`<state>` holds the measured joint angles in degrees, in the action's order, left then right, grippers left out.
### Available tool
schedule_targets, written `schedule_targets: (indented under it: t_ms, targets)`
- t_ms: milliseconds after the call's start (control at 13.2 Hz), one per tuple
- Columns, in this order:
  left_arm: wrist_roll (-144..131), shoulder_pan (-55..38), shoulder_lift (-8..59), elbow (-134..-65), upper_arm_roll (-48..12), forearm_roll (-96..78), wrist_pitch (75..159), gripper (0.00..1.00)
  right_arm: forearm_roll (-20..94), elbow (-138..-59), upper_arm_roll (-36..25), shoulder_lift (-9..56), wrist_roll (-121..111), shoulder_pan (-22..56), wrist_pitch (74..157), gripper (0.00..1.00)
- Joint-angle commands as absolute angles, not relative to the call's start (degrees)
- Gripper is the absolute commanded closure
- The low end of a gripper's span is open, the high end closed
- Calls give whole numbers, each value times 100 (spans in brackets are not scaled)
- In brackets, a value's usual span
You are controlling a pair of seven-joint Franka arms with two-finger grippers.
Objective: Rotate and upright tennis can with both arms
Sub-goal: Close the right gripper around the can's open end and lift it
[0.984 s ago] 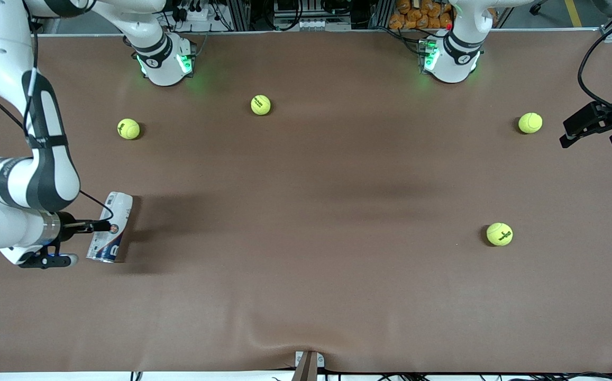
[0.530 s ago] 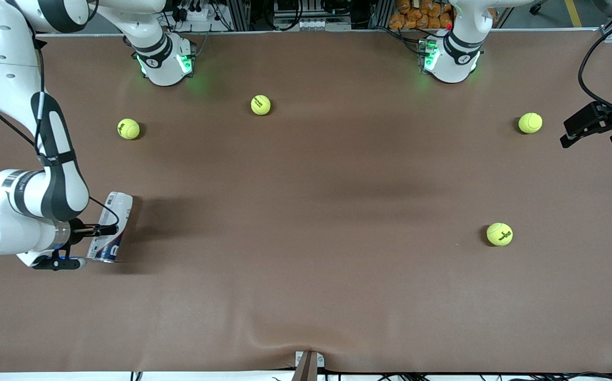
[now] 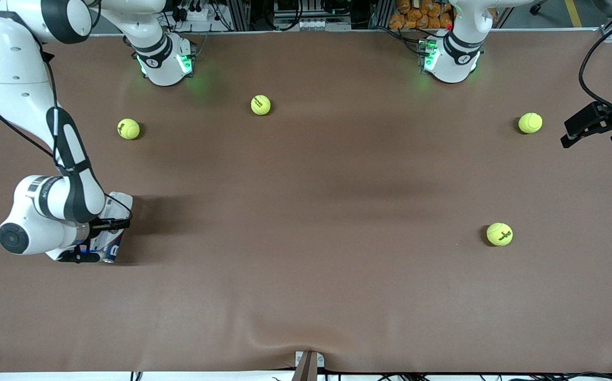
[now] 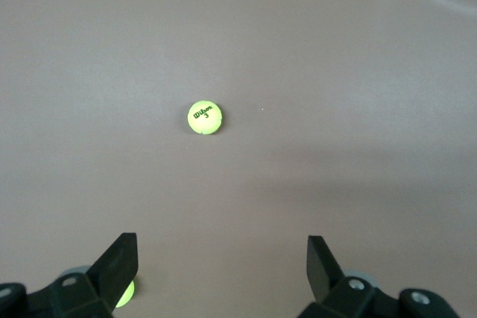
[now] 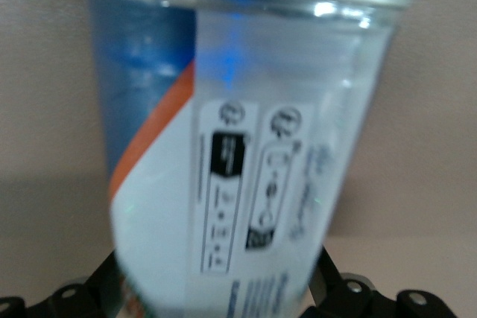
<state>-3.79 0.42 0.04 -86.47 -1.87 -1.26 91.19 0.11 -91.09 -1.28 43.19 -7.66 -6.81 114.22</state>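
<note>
Two claws are in play, and only the right one is at work. The right claw point(image 3: 109, 226) sits low at the tennis can point(image 3: 117, 207), which lies on its side on the table point(image 3: 306, 275) toward the right arm's end; in the right wrist view the can point(image 5: 246, 147) fills the gap between the spread fingers point(image 5: 100, 288), which are not clamped on it. The left claw point(image 3: 594, 129) waits with fingers apart, high over its own end of the table, with two balls point(image 4: 204, 118) on the table below it. Risk, as judged: the can is smooth, round and light, so any uneven closing or sideways nudge may roll it out from between the fingers. A hard squeeze could dent the thin plastic wall. With the left claw well apart from the can, no second support is available should it tip or slide during rotation.
</note>
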Motion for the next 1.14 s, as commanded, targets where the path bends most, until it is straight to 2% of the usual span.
schedule_targets:
  t_ms: [0, 227, 379, 454, 530, 681, 1060]
  targets:
    - [-360, 97, -62, -8657, -220, -79, 9053, 0, 0, -9105, -53, 4421, -1037, -809, 11514, 0]
    - [-325, 97, -62, -8666, -220, -35, 9044, 0, 9, -9035, -44, 4403, -1037, -782, 11514, 0]
    - [-308, 97, -62, -8675, -220, -35, 8966, 0, 0, -8991, -44, 4386, -1290, -773, 11470, 35]
    - [-299, 97, -62, -8666, -211, -35, 8921, 0, 0, -8956, -44, 4386, -1588, -782, 11461, 45]
    - [-316, 97, -62, -8666, -211, -26, 8921, 0, 0, -8904, -44, 4386, -1774, -774, 11470, 46]
    - [-351, 97, -62, -8666, -220, -26, 8921, 0, -44, -8764, -35, 4386, -2020, -695, 11461, 39]
    - [-360, 97, -62, -8666, -220, -26, 8921, 0, 18, -8316, 166, 4360, -3321, -72, 11452, 34]
